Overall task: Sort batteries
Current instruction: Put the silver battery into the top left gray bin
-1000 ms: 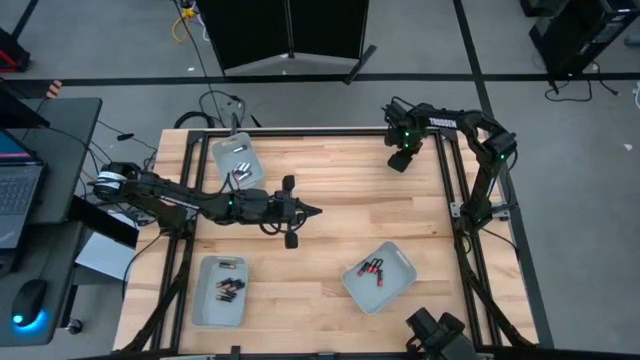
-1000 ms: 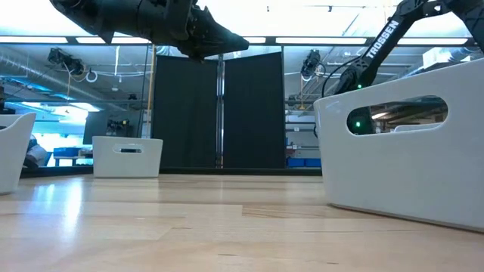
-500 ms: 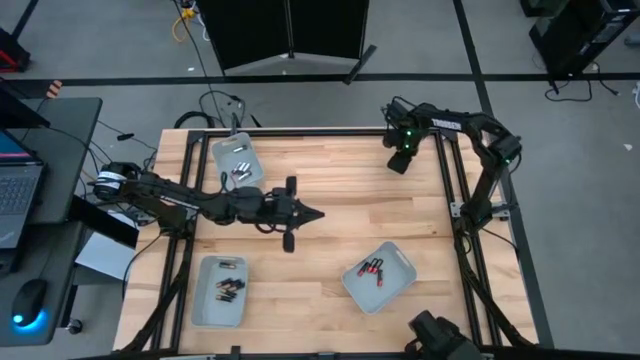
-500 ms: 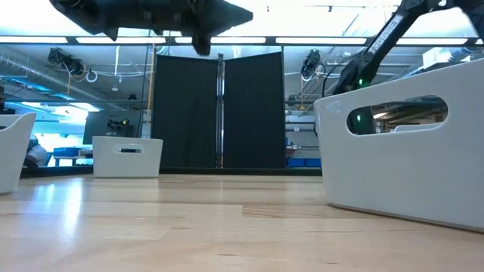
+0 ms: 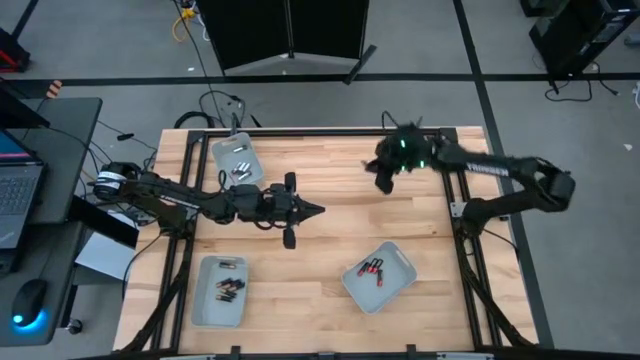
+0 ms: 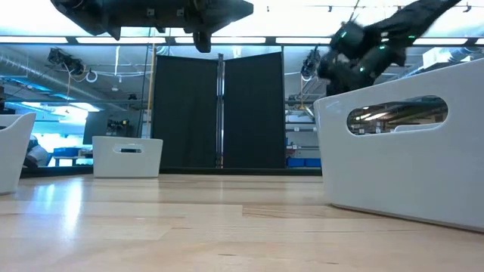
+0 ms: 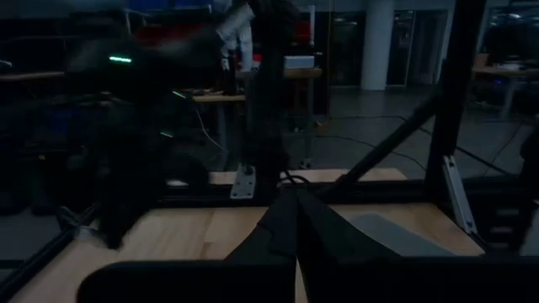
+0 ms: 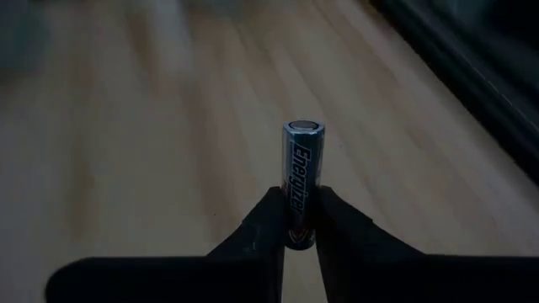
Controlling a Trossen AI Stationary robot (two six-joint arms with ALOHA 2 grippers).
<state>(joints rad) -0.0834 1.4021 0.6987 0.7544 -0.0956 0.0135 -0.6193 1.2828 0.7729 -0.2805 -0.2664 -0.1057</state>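
Right fingers (image 8: 296,220) clamping battery (image 8: 302,172) near table's (image 5: 340,190) far edge, left fingers (image 5: 312,210) shut empty mid-table.

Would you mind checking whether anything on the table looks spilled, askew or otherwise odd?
Nothing stands out. No batteries lie loose on the table; those visible sit inside the three trays. The near right tray lies skewed to the table's edges. The right end effector holds a battery, while the left end effector is shut and empty.

The left hand (image 7: 295,220), fingers pressed together, hovers above the middle of the wooden table (image 7: 194,231).
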